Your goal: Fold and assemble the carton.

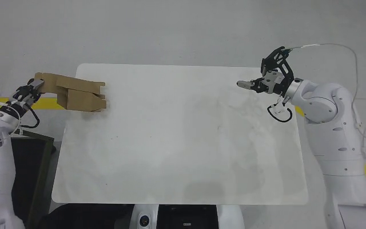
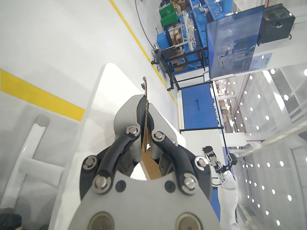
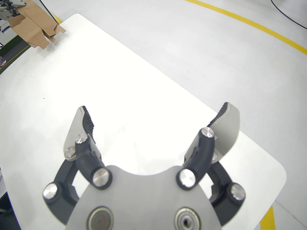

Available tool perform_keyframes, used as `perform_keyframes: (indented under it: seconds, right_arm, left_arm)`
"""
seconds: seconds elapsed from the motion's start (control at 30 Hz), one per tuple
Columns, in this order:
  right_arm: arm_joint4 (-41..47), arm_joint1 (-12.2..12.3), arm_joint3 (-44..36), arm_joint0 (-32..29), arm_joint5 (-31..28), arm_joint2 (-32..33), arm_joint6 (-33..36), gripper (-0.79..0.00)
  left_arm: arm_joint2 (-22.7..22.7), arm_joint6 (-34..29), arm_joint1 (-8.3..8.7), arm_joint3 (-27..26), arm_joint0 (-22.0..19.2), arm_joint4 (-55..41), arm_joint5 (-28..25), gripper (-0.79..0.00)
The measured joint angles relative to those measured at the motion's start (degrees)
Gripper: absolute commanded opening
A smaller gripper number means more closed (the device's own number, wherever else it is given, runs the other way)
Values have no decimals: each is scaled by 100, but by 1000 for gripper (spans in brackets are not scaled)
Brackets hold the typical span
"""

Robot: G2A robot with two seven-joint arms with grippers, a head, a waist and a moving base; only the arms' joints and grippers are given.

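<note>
A brown cardboard carton (image 1: 77, 94), partly folded with loose flaps, hangs over the far left corner of the white table (image 1: 183, 143). My left gripper (image 1: 35, 86) is shut on one of its flaps at the table's left edge. In the left wrist view the cardboard (image 2: 144, 118) is seen edge-on, clamped between the two pads. The right wrist view has the carton (image 3: 32, 27) far off at the table's corner, with the left gripper (image 3: 10, 9) on it. My right gripper (image 3: 156, 113) is open and holds nothing; it hovers over the table's far right side (image 1: 247, 84).
A dark bin (image 1: 26, 166) stands on the floor left of the table. Yellow floor lines (image 3: 239, 17) run beyond the table's far edge. Blue shelving and a large screen (image 2: 230, 48) are in the room behind.
</note>
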Motion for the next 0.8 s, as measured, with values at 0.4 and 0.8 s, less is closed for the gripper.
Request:
perform_keyframes:
  seconds: [0.4, 0.8]
  right_arm:
    - [0, 0, 0, 0, 0, 0, 0, 0]
    - [0, 0, 0, 0, 0, 0, 0, 0]
  left_arm:
    - [1337, -464, -279, 875, -1896, -394, -400, -785]
    - [2779, -1247, -699, 1154, -2865, -478, -937, -785]
